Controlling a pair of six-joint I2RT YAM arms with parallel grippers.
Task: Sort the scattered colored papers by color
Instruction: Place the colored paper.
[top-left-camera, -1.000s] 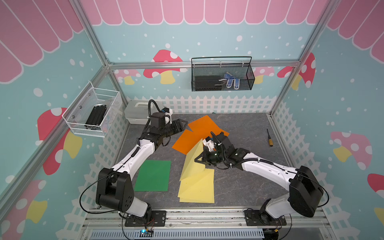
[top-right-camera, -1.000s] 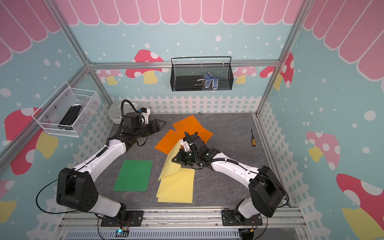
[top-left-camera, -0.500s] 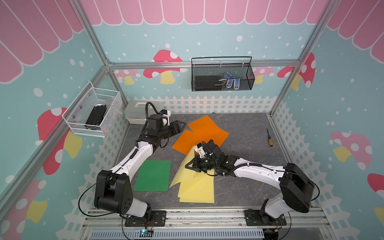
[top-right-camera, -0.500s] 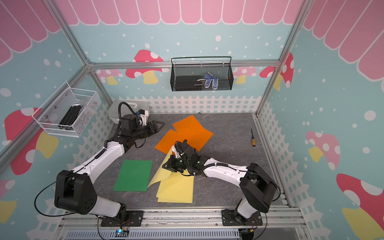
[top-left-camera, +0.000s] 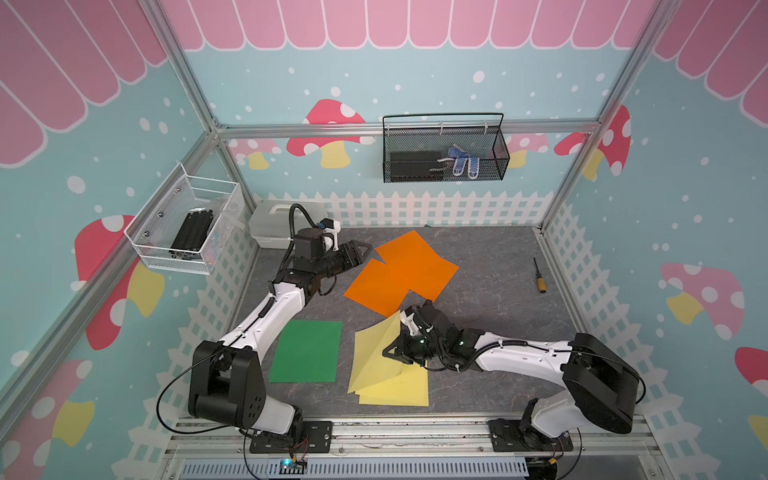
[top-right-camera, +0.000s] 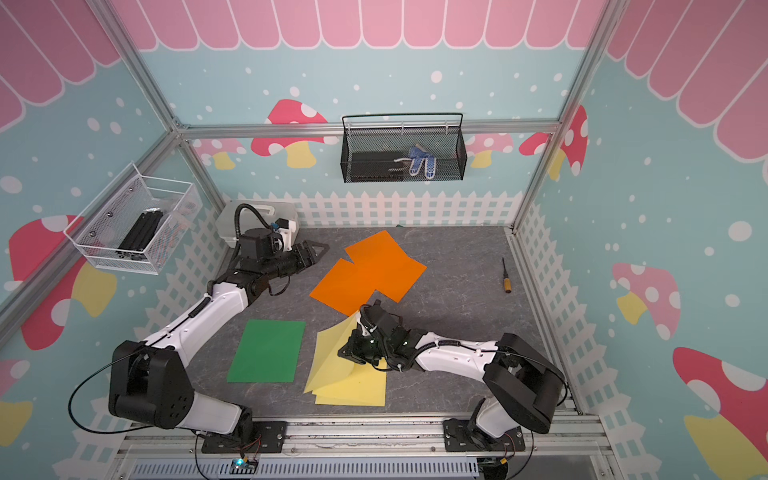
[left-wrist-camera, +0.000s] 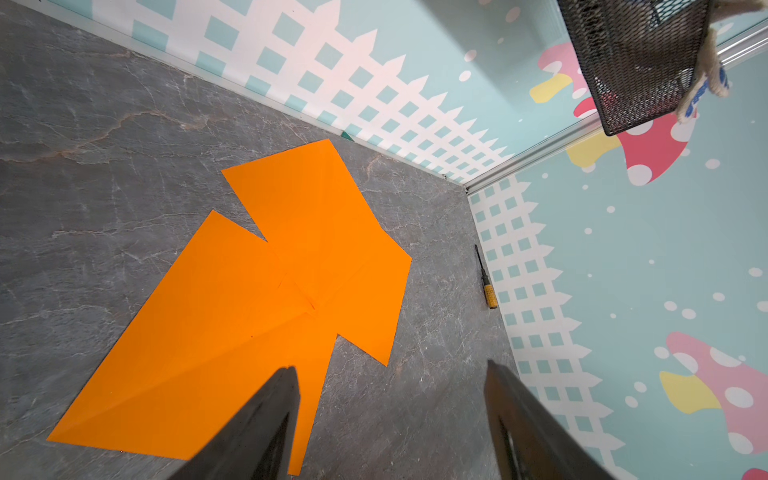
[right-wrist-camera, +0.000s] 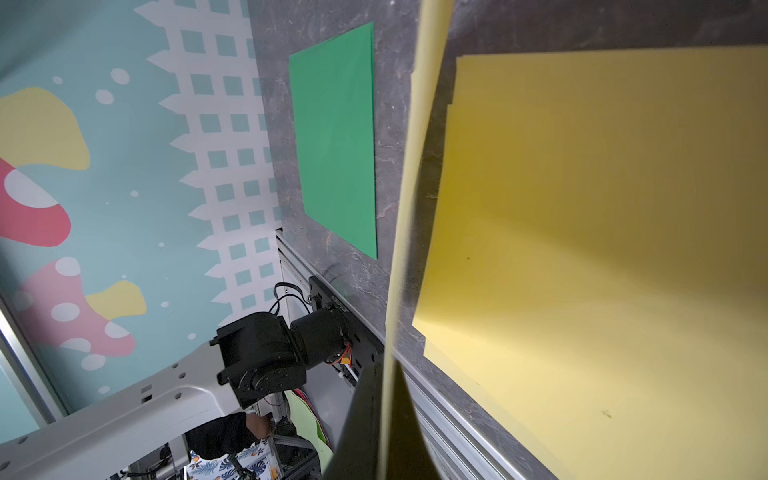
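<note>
Of the colored papers, two overlapping orange sheets (top-left-camera: 401, 272) (left-wrist-camera: 291, 266) lie at the middle back of the grey floor. A green sheet (top-left-camera: 307, 351) (right-wrist-camera: 336, 145) lies flat at the front left. Beside it sits a yellow stack (top-left-camera: 399, 386) (right-wrist-camera: 602, 249). My right gripper (top-left-camera: 395, 353) (right-wrist-camera: 384, 368) is shut on one yellow sheet (top-left-camera: 374, 353), held slanted over the stack with its lower edge on it; in the right wrist view this sheet (right-wrist-camera: 409, 187) shows edge-on. My left gripper (top-left-camera: 361, 251) (left-wrist-camera: 390, 368) hovers open and empty at the orange sheets' left edge.
A screwdriver (top-left-camera: 539, 280) lies near the right fence. A grey plastic box (top-left-camera: 274, 224) stands in the back left corner. A black wire basket (top-left-camera: 444, 153) hangs on the back wall and a white wire basket (top-left-camera: 187, 228) on the left wall.
My right gripper has carried the yellow sheet toward the front and a little left, from the orange sheets down over the yellow stack. The left arm has hardly moved.
</note>
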